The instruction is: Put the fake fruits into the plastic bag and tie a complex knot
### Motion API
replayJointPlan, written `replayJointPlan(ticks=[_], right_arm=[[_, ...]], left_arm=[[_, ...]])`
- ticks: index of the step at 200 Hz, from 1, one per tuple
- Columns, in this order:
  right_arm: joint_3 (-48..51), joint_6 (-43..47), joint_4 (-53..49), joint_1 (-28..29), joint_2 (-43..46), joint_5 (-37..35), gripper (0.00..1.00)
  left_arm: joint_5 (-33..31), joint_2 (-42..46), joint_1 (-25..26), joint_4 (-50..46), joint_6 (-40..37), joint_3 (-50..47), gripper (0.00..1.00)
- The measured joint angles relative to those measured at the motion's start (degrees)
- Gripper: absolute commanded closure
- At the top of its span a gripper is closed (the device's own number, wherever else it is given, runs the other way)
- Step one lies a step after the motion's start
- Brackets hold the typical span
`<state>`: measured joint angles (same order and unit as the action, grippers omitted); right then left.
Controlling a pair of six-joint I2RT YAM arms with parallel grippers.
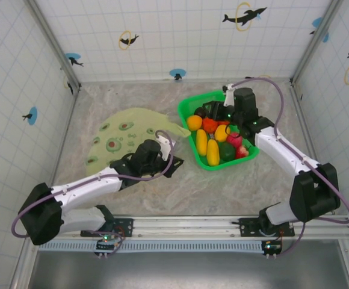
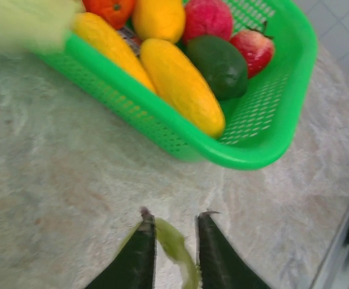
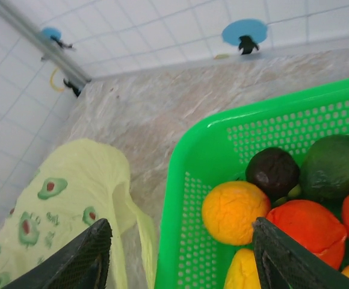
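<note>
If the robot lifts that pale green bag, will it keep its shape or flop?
Probably flops: the plastic bag billows up off the table, looking thin. Likely light, so a push may bunch it. Its strip at the left gripper curls limply.

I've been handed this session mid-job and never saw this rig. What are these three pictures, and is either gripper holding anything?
Two robot arms are bolted at the table's near edge, each ending in a two-finger gripper. The top picture looks down from above and behind them; the other two come from wrist cameras. Above the marbled table billows a pale yellow-green plastic bag with avocado prints, and on the table sits a bright green perforated plastic basket of fake fruits. The left gripper sits at the bag's edge, fingers slightly apart around a strip of it, not visibly pinching. The right gripper hovers open over the basket, holding nothing.
</note>
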<state>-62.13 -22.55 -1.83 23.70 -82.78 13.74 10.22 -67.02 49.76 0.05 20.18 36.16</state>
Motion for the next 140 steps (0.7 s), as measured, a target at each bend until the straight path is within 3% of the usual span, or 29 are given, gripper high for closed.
replayJointPlan(ticks=[11, 25, 59, 109, 140], right_arm=[[-1.29, 2.43, -2.49, 0.68, -1.25, 0.70, 0.36], [-4.46, 6.03, -6.27, 2.32, -4.22, 0.85, 0.35], [-9.68, 14.32, -13.40, 9.99, -9.92, 0.04, 0.35], [-16.61, 20.35, -18.18, 16.81, -20.00, -2.78, 0.31], [-24.74, 22.58, -20.76, 19.91, -30.03, -11.76, 0.22]], left_arm=[[-1.20, 1.92, -0.04, -0.46, 1.49, -1.73, 0.41], [-1.95, 4.50, -0.02, -1.60, 3.17, -3.87, 0.34], [-6.32, 7.82, -0.02, -6.47, 7.41, -5.60, 0.35], [-29.05, 18.95, -0.02, -17.14, 18.73, -5.62, 0.37], [-40.11, 21.70, -0.04, -23.93, 22.27, -3.61, 0.37]])
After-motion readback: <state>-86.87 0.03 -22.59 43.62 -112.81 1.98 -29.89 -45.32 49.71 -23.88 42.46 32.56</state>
